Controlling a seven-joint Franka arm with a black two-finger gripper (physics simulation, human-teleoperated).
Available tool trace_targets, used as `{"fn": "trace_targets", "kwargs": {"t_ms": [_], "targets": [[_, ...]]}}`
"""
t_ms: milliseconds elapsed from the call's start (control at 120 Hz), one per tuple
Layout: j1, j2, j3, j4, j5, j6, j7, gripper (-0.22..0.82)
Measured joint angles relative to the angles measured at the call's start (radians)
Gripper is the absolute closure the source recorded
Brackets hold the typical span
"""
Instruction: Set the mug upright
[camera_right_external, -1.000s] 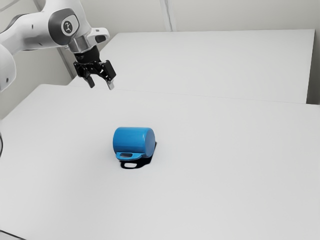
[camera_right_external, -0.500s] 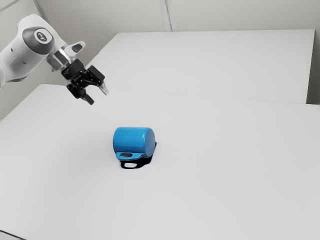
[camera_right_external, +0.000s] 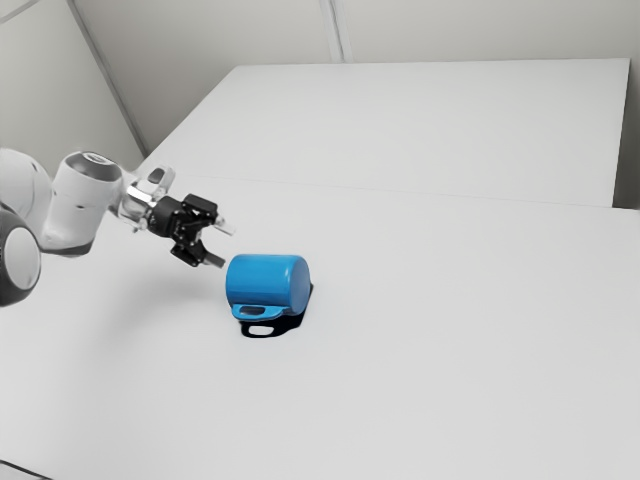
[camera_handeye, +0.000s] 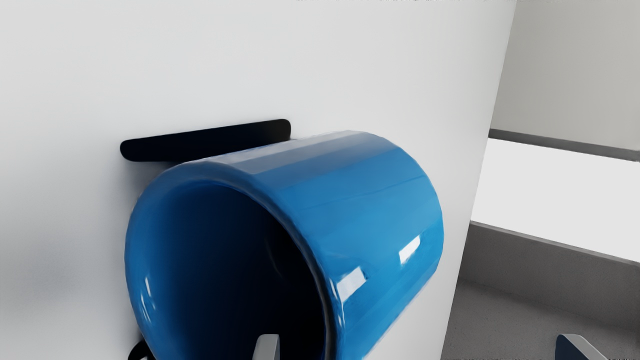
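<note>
On a white desk (camera_right_external: 450, 330), in the exterior view, a blue mug (camera_right_external: 266, 278) lies on its side, not upright. Its flat base (camera_right_external: 300, 286) faces the exterior view's right. The handle (camera_right_external: 250, 312) is on the side nearer the camera, above a black shadow (camera_right_external: 290, 323). A white and grey robot arm (camera_right_external: 85, 205) reaches in from the exterior view's left, and its black jaws are released, spread apart just beside the mug's other end, with nothing grasped.

In the wrist view, the mug is large and close, its round, open mouth (camera_handeye: 220, 250) toward the camera and its glossy blue wall running away behind. One grey fingertip (camera_handeye: 266, 347) overlaps the dark mouth; whether it is inside cannot be told. The other fingertip (camera_handeye: 575, 347) is well apart, outside the mug. Along the mug lies a black strip (camera_handeye: 205, 142) with rounded ends.
</note>
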Motion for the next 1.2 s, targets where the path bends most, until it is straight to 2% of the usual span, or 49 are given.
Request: {"fn": "trace_targets", "kwargs": {"t_ms": [150,358,492,533,658,775,967,1100,1200], "targets": [[0.008,0.041,0.000,-0.037,-0.090,-0.003,0.069,0.00],[0.002,0.033,-0.001,-0.148,-0.219,-0.022,0.145,0.00],[0.003,0.032,-0.001,-0.164,-0.267,-0.042,0.187,0.01],[0.003,0.032,-0.001,-0.164,-0.274,-0.046,0.200,0.08],[0.003,0.033,-0.001,-0.165,-0.286,-0.054,0.233,0.42],[0.002,0.034,-0.001,-0.165,-0.290,-0.057,0.258,0.60],[-0.008,-0.001,-0.001,-0.167,-0.289,-0.058,0.291,0.74],[-0.021,-0.092,0.000,-0.192,-0.275,-0.046,0.305,0.77],[-0.044,-0.181,0.000,-0.193,-0.185,0.002,0.289,0.79]]}}
